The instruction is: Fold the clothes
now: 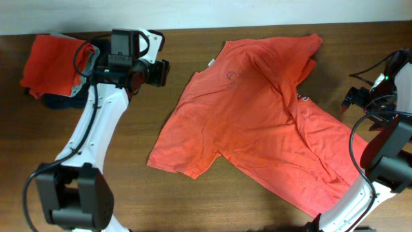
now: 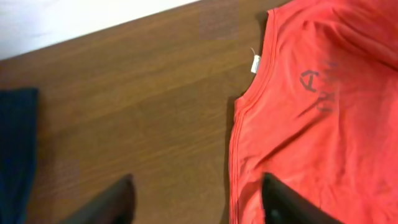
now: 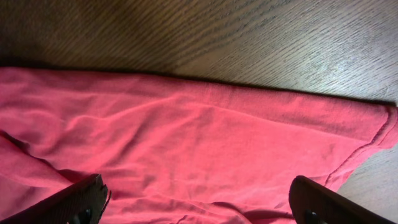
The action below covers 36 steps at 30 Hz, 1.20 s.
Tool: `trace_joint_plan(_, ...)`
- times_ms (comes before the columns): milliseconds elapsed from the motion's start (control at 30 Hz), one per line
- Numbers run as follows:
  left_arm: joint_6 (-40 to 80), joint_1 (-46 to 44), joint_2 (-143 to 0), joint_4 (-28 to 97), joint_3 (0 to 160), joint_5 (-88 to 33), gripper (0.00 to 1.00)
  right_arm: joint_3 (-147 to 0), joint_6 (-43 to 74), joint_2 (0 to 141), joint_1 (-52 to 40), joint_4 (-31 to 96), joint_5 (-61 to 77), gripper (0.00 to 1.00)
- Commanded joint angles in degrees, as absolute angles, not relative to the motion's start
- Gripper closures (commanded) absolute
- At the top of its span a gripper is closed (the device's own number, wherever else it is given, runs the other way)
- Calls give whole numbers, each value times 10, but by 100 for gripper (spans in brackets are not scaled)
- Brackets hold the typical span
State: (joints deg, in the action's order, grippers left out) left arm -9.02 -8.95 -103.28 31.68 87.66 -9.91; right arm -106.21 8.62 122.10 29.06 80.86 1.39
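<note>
An orange-red T-shirt [image 1: 257, 116] lies spread and wrinkled across the middle of the table, collar toward the far left. In the left wrist view its collar edge [image 2: 249, 106] and a faint dark print show. My left gripper [image 1: 158, 72] [image 2: 196, 202] hovers open just left of the collar, one finger [image 2: 286, 205] over the shirt's edge and the other over bare wood. My right gripper [image 1: 353, 100] [image 3: 196, 202] stands open above the shirt's right side, with red cloth [image 3: 199, 137] below and nothing between its fingers. A second orange-red piece of clothing [image 1: 51, 58] sits folded at the far left.
A dark navy garment [image 1: 61, 102] [image 2: 15, 149] lies under the folded red piece at the far left. A small white label [image 2: 255, 64] sticks out at the collar. The brown wooden table [image 1: 161, 200] shows in front of the shirt.
</note>
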Motion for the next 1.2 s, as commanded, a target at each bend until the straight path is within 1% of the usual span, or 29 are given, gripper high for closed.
trace_joint_plan(0, -94, -110, -1068, 317, 887, -106, 39, -1061, 86, 1223, 293, 809, 6, 2)
trace_joint_plan(233, -93, -143, -1140, 315, 887, -54, 39, -1061, 87, 1223, 293, 809, 6, 2)
trace_joint_plan(433, -93, -149, -1190, 314, 887, -49, 38, -1061, 86, 1223, 293, 809, 6, 2)
trace_joint_plan(700, -93, -150, -1218, 310, 887, -51, 39, -1061, 87, 1223, 293, 809, 6, 2)
trace_joint_plan(900, -93, -157, -1224, 313, 886, -69, 41, -1061, 87, 1223, 293, 809, 6, 2)
trace_joint_plan(1167, -93, -174, -1233, 312, 886, -68, 41, -1061, 86, 1223, 293, 809, 6, 2)
